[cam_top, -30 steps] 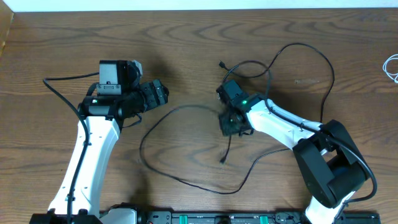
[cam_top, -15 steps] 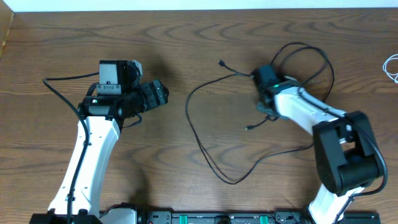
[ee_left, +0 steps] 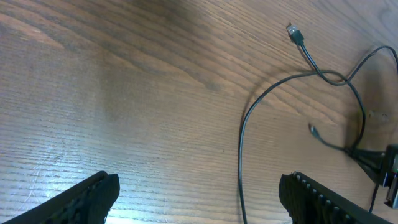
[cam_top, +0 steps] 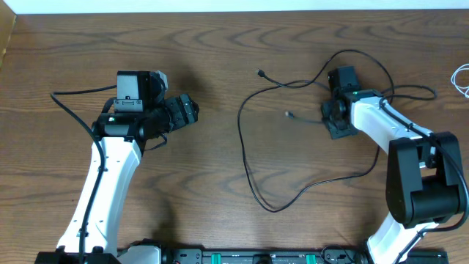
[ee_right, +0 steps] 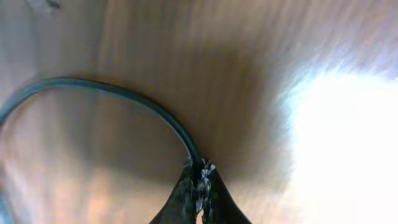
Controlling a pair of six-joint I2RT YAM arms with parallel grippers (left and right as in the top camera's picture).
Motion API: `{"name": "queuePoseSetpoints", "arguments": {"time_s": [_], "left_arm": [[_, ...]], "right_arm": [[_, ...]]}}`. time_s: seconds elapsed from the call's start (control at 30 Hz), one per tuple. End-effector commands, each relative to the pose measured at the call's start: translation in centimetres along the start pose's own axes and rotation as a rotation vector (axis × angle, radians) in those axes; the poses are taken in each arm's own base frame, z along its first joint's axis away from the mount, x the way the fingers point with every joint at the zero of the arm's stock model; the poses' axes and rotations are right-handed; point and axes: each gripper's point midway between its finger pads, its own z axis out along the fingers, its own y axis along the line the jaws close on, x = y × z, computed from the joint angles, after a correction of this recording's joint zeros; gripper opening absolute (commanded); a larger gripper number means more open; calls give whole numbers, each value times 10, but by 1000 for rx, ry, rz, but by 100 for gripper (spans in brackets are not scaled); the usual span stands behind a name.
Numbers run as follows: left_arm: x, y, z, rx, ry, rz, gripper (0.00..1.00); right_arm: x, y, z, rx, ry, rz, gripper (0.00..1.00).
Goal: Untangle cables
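At the left of the overhead view, the left tool (cam_top: 187, 111) hovers over bare table (cam_top: 220, 44), touching nothing. Its wrist view shows the two fingers (ee_left: 93, 194) spread wide at the bottom corners of the frame.

The black cable (cam_top: 239, 139) lies in the middle of the table. One flat plug (cam_top: 260, 73) rests at upper centre. Near it another stretch of the cord curves down the middle, bends at lower centre and climbs toward the right arm. In the left wrist view the same cord (ee_left: 241, 143) sweeps down from a crossing near the flat plug (ee_left: 293, 32).

A short free end with a small plug (cam_top: 288, 114) points left, just beside the right tool (cam_top: 335, 122) in the upper right. That tool is pressed together and pinches the black cable (ee_right: 124, 92), which arcs away from the closed fingertips (ee_right: 189, 186).

More black loops lie above and to the right of it. The white cable (cam_top: 461, 79) sits at the far right edge, well apart.
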Motion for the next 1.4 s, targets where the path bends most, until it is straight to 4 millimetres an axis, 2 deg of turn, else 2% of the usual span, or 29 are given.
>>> {"name": "queuePoseSetpoints", "arguments": {"time_s": [0.0, 0.07, 0.2, 0.33, 0.43, 0.47, 0.5, 0.53, 0.57, 0.63, 0.73, 1.0, 1.17, 1.37], "left_arm": [[-7, -2, -5, -5, -23, 11, 87], [-7, -2, -5, -5, -23, 11, 87], [-7, -2, -5, -5, -23, 11, 87], [-7, -2, -5, -5, -23, 11, 87], [-7, -2, -5, -5, -23, 11, 87], [-7, -2, -5, -5, -23, 11, 87], [-7, -2, -5, -5, -23, 11, 87], [-7, -2, -5, -5, -23, 11, 87], [-7, -2, -5, -5, -23, 11, 87], [-7, -2, -5, -5, -23, 11, 87], [-7, -2, -5, -5, -23, 11, 87], [-7, -2, -5, -5, -23, 11, 87], [-7, -2, -5, -5, -23, 11, 87], [-7, -2, -5, -5, -23, 11, 87]], "right_arm": [[22, -14, 26, 37, 62, 133, 2], [24, 2, 26, -30, 70, 134, 1], [24, 23, 25, -115, 80, 147, 2], [26, 24, 24, -119, 86, 123, 2], [26, 25, 24, -127, 76, -28, 2], [26, 25, 24, -131, 71, -107, 11], [26, 25, 24, -133, 67, -159, 25], [26, 25, 24, -135, 65, -194, 40], [26, 25, 24, -138, 61, -248, 60], [26, 26, 24, -143, 57, -319, 76], [30, 26, 24, -150, 72, -405, 86], [56, 26, 19, -205, 211, -613, 95], [81, 34, 9, -320, 326, -777, 92], [103, 32, 0, -429, 387, -1076, 90]]}}
